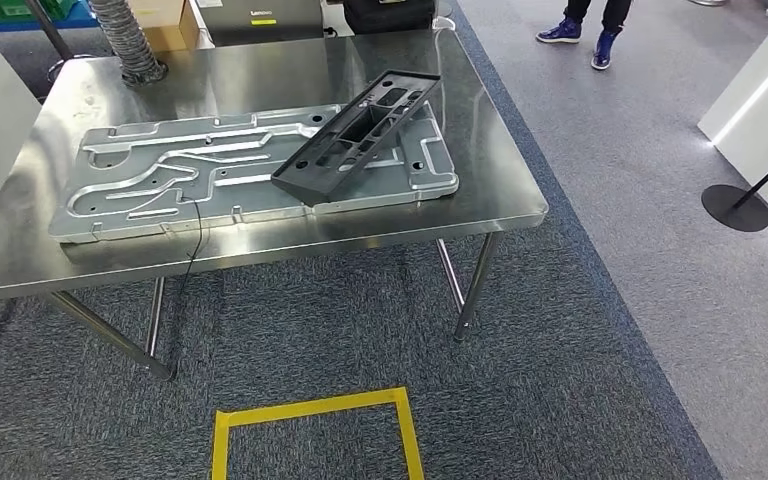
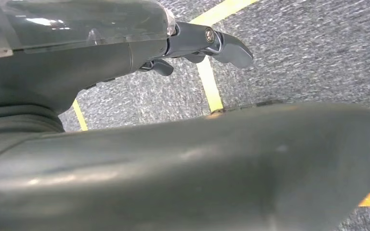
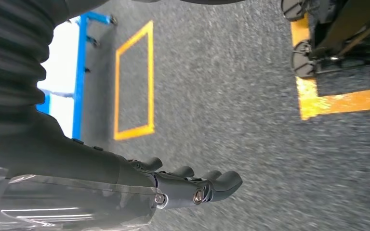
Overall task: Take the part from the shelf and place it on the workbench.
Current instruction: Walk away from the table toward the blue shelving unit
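A black moulded plastic part (image 1: 360, 130) lies aslant on the steel workbench (image 1: 505, 175), its near end resting on a large grey metal plate (image 1: 160, 175) with raised channels. My left hand (image 2: 183, 159) hangs over the carpet, its thick thumb close to the camera and its dark fingers (image 2: 221, 45) stretched out with nothing in them. My right hand (image 3: 125, 178) also hangs over the floor, its fingers (image 3: 212, 185) straight and apart, holding nothing.
A yellow taped square (image 1: 310, 415) marks the carpet in front of the bench. A thin black cable (image 1: 195, 245) droops over the front edge. A ribbed hose (image 1: 125, 40) stands at the back left. A person's blue shoes (image 1: 580, 35) and a stanchion base (image 1: 735, 207) are at the right.
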You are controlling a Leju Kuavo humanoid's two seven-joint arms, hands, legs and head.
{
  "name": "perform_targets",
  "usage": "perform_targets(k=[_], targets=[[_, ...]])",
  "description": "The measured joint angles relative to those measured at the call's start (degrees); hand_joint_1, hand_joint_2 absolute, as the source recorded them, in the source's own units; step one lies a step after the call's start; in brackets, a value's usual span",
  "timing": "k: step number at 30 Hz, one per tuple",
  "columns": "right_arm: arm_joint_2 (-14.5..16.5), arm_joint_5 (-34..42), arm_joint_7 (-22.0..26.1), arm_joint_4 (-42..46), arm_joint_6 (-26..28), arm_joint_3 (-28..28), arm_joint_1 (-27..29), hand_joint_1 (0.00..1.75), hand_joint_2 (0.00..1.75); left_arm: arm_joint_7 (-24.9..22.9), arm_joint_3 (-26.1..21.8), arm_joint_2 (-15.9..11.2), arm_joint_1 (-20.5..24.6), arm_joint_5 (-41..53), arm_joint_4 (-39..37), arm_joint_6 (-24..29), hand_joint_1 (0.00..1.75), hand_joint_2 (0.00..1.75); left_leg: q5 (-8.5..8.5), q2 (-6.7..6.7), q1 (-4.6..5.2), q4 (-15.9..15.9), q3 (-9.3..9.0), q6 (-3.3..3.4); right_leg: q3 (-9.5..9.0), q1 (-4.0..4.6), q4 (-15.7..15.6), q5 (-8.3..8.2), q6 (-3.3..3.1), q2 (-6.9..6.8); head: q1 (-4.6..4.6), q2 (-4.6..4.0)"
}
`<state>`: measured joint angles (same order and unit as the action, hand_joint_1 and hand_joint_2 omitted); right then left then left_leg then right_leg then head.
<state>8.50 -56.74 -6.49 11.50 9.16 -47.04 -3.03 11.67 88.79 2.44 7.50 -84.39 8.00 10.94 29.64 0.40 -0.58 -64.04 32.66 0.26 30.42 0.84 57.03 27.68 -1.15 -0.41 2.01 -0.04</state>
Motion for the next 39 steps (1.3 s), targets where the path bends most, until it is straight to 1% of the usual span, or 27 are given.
perform_targets(k=[1,2,5,6,8,10,11,12,13,15,16,17,19,20,22,23,25,26,27,28,30,32,33,36,37,38,39], targets=[[0.0,-0.3,0.5,0.0,0.0,0.2,0.0,0.0,1.75,0.0,0.0,0.0,0.1,0.0,0.0,0.0,0.0,0.0,-0.87,0.0,0.1,2.9,-1.36,0.22,0.19,0.13,0.3,0.12,0.15,0.01,0.0,0.0],[0.0,-0.6,0.9,0.0,0.1,0.5,-0.1,0.0,1.75,0.0,0.0,0.0,0.1,0.0,0.0,0.0,0.0,0.0,-1.16,-0.01,0.21,4.6,-2.05,0.42,0.42,0.19,0.6,0.17,0.36,0.01,0.0,0.0],[-0.1,-1.9,1.6,0.0,0.1,1.4,-0.2,0.0,1.75,0.0,0.0,0.0,0.0,0.3,0.0,-0.1,0.0,0.0,-1.37,-0.04,0.18,5.6,-2.05,1.04,0.87,0.09,1.0,0.13,1.09,0.04,0.0,0.0],[-0.2,-2.3,1.7,0.0,0.1,1.7,-0.2,0.0,1.75,0.0,0.0,0.0,0.0,0.4,0.0,-0.1,0.0,0.0,-1.59,-0.03,0.04,5.8,-2.09,1.3,1.11,0.03,1.6,0.66,1.47,0.12,-0.01,0.0],[-0.3,-2.8,1.7,0.0,0.0,2.3,-0.2,0.0,1.75,0.0,0.0,0.0,0.1,0.5,0.0,-0.2,0.0,0.0,-1.98,0.02,-0.25,6.2,-2.05,1.76,2.99,-0.41,5.8,3.5,2.42,0.32,-0.02,0.0],[-0.3,-3.2,1.8,0.0,0.0,2.8,-0.2,0.0,1.75,0.0,0.0,0.1,0.1,0.7,0.0,-0.3,0.0,0.0,-2.13,0.05,-0.31,6.1,-1.74,1.84,6.39,-1.07,13.1,7.03,3.26,0.35,-0.02,0.0],[-0.3,-3.5,1.9,0.0,-0.1,3.0,-0.2,0.0,1.75,0.0,0.0,0.1,0.0,0.8,0.0,-0.4,0.0,0.0,-2.16,0.06,-0.37,6.1,-1.64,1.78,7.6,-1.39,15.7,7.74,3.56,0.34,-0.02,0.0],[-0.4,-3.7,2.0,0.0,-0.1,3.2,-0.2,0.0,1.75,0.0,0.0,0.1,0.0,0.9,0.0,-0.5,0.0,0.0,-2.18,0.06,-0.48,6.0,-1.57,1.69,7.88,-1.69,16.4,7.34,3.83,0.33,-0.02,0.0],[-0.4,-3.9,2.1,0.0,-0.1,3.4,-0.2,0.0,1.75,0.0,0.0,0.1,0.0,1.0,0.0,-0.7,0.0,0.0,-2.17,0.01,-0.65,6.0,-1.57,1.55,6.97,-1.99,14.6,5.8,4.08,0.33,-0.02,0.0],[-0.5,-4.1,2.3,0.0,-0.1,3.9,-0.2,0.0,1.75,0.0,0.0,0.1,0.0,1.0,0.0,-0.8,0.0,0.0,-2.12,-0.16,-0.97,5.9,-1.66,0.98,3.01,-2.42,6.8,1.92,4.43,0.39,-0.02,0.0],[-0.5,-4.2,2.3,0.0,-0.1,4.0,-0.2,0.0,1.75,0.0,0.0,0.1,0.1,1.0,0.0,-0.9,0.0,0.0,-2.12,-0.24,-1.03,5.9,-1.65,0.53,1.38,-2.37,3.3,0.73,4.27,0.52,-0.02,0.0],[-0.5,-4.2,2.4,0.0,-0.2,4.1,-0.2,0.0,1.75,0.0,0.0,0.0,0.1,1.0,0.0,-0.8,0.0,0.0,-2.19,-0.29,-1.03,5.9,-1.6,0.06,0.5,-2.24,1.2,0.28,3.95,0.65,-0.01,0.0],[-0.5,-4.2,2.4,0.0,-0.2,4.3,-0.3,0.0,1.75,0.0,0.0,0.0,0.2,1.0,0.0,-0.8,0.0,0.0,-2.44,-0.34,-1.0,6.2,-1.55,-0.91,0.45,-1.76,0.4,0.32,2.92,0.84,0.0,0.0],[-0.5,-4.2,2.4,0.0,-0.2,4.4,-0.4,0.0,1.75,0.0,0.0,0.0,0.2,1.0,0.0,-0.8,0.0,0.0,-2.44,-0.34,-1.09,6.3,-1.56,-1.33,0.47,-1.77,0.3,0.18,2.38,0.82,0.0,0.0],[-0.5,-4.2,2.4,0.0,-0.2,4.5,-0.4,0.0,1.75,0.0,0.0,0.0,0.2,1.0,0.0,-0.8,0.0,0.0,-1.17,-0.32,-1.23,4.8,-0.94,-1.77,0.39,-1.72,-0.2,-0.18,1.29,0.68,0.0,0.0],[-0.5,-4.2,2.5,0.0,-0.2,4.6,-0.4,0.0,1.75,0.0,0.0,0.0,0.2,1.0,0.0,-0.8,0.0,0.0,0.43,-0.3,-1.24,2.3,0.17,-1.77,0.39,-1.66,-0.4,-0.34,0.8,0.58,0.0,0.0],[-0.5,-4.4,2.6,0.0,-0.2,4.7,-0.4,0.0,1.75,0.0,0.0,0.0,0.1,0.9,0.0,-1.0,0.0,0.0,4.24,-0.3,-1.04,-5.4,3.57,-1.56,0.56,-1.13,-0.4,-0.4,0.16,0.44,0.0,0.0],[-0.5,-4.5,2.7,0.0,-0.2,4.8,-0.4,0.0,1.75,0.0,0.0,0.0,0.1,0.7,0.0,-1.1,0.0,0.0,5.38,-0.3,-0.91,-8.7,5.04,-1.45,0.62,-0.83,-0.3,-0.39,-0.01,0.42,0.0,0.0],[-0.5,-4.7,2.8,0.0,-0.2,4.9,-0.4,0.0,1.75,0.0,0.0,0.0,0.0,0.6,0.0,-1.3,0.0,0.0,5.43,-0.3,-0.75,-10.2,5.66,-1.27,0.66,-0.54,-0.2,-0.37,-0.14,0.41,0.0,0.0],[-0.5,-4.8,2.8,0.0,-0.3,5.0,-0.4,0.0,1.75,0.0,0.0,0.0,-0.1,0.4,0.0,-1.5,0.0,0.0,4.42,-0.3,-0.57,-9.4,5.24,-0.99,0.65,-0.27,-0.1,-0.32,-0.24,0.42,0.0,0.0],[-0.5,-5.0,2.8,0.0,-0.5,5.1,-0.4,0.0,1.75,0.0,0.0,0.0,0.0,0.3,0.0,-1.8,0.0,0.0,0.74,-0.28,-0.08,-2.7,1.86,0.03,0.56,0.13,0.1,-0.19,-0.36,0.44,0.0,0.0],[-0.5,-5.1,2.8,0.0,-0.7,5.3,-0.4,0.0,1.75,0.0,0.0,-0.1,0.1,0.3,0.0,-2.0,0.0,0.0,-1.24,-0.25,0.36,3.7,-1.13,0.95,0.76,0.47,0.6,-0.04,-0.16,0.41,0.0,0.0],[-0.5,-5.1,2.8,0.0,-0.7,5.4,-0.4,0.0,1.75,-0.1,0.0,-0.1,0.1,0.3,0.0,-2.0,0.0,0.0,-1.35,-0.25,0.51,5.1,-1.66,1.2,0.94,0.49,0.7,-0.03,0.03,0.39,0.0,0.0],[-0.5,-5.2,2.7,0.0,-0.8,5.5,-0.5,0.0,1.75,-0.1,0.0,-0.1,0.0,0.3,-0.1,-2.0,0.0,0.0,-1.69,-0.27,0.41,5.9,-1.8,1.62,1.27,0.41,1.0,0.1,0.84,0.4,-0.01,0.0],[-0.5,-5.2,2.7,0.0,-0.7,5.5,-0.5,0.0,1.75,-0.1,0.0,-0.1,0.0,0.3,-0.1,-2.0,0.0,0.0,-1.95,-0.24,0.24,6.2,-1.87,1.85,1.65,0.32,1.9,0.84,1.26,0.43,-0.01,0.0],[-0.6,-5.2,2.7,0.0,-0.7,5.5,-0.5,0.0,1.75,-0.1,0.0,-0.1,0.1,0.3,-0.1,-2.0,0.0,0.0,-2.18,-0.2,0.05,6.5,-1.9,2.04,2.56,0.14,3.9,2.2,1.72,0.46,-0.01,0.0],[-0.6,-5.2,2.7,0.0,-0.6,5.5,-0.5,0.0,1.31,-0.2,0.0,-0.1,0.1,0.3,-0.1,-2.0,0.0,0.0,-2.29,-0.15,-0.02,6.6,-1.86,2.14,3.96,-0.25,7.0,4.01,2.19,0.49,-0.01,0.0]])
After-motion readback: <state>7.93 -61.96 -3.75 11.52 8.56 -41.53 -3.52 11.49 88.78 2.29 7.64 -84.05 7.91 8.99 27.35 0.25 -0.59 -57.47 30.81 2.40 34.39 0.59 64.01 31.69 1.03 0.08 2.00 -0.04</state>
